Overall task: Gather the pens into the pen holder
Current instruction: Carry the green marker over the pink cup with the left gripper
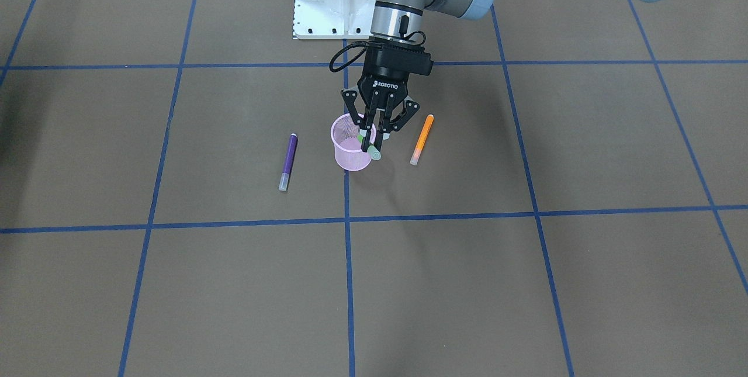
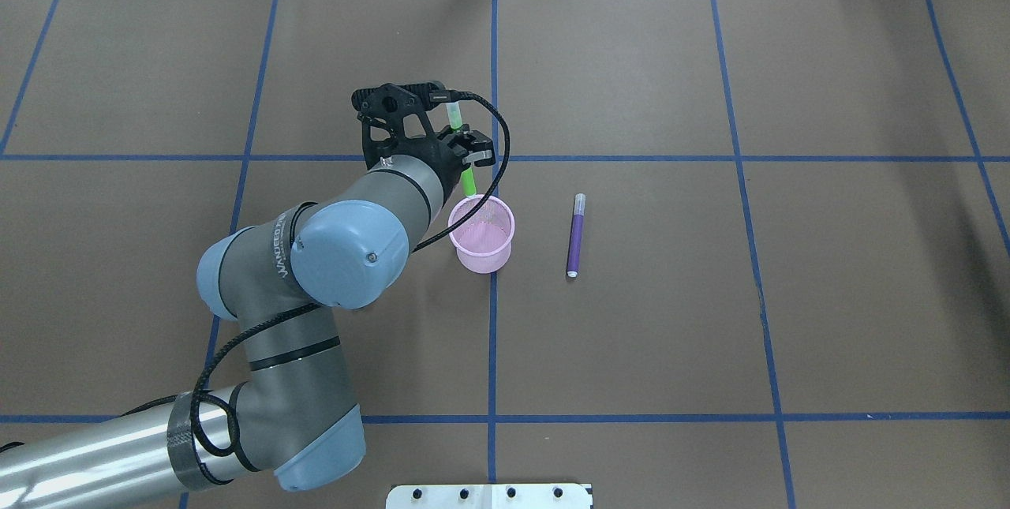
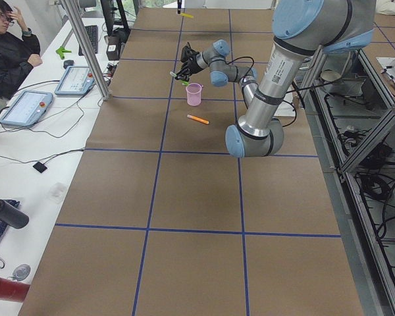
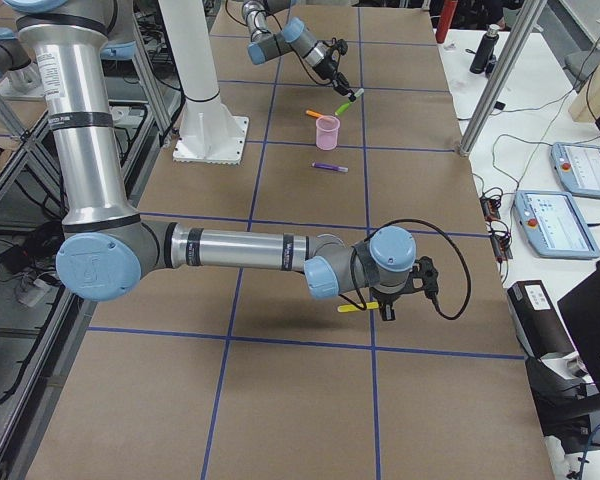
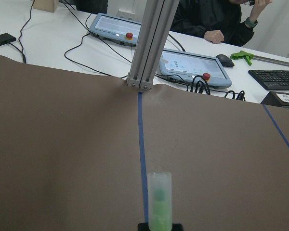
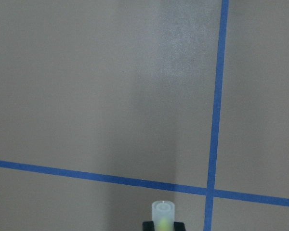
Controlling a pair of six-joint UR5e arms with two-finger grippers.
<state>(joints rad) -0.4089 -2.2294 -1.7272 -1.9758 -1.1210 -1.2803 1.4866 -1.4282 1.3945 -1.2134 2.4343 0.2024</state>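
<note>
Bright, even overhead light, no hard glare. Shadows on the brown table (image 1: 526, 283) are soft and diffuse, with a darker patch at the front-facing view's left edge. Left wrist view: green pen (image 5: 159, 199) blurred at bottom centre. Right wrist view: pale sheen upper centre, yellow pen (image 6: 163, 214) soft. Side views lean at the edges.

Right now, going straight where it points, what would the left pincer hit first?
Likely bare table beyond the pen holder: the left pincer, gripping the green pen, tilts past it. Depth is unclear.
</note>
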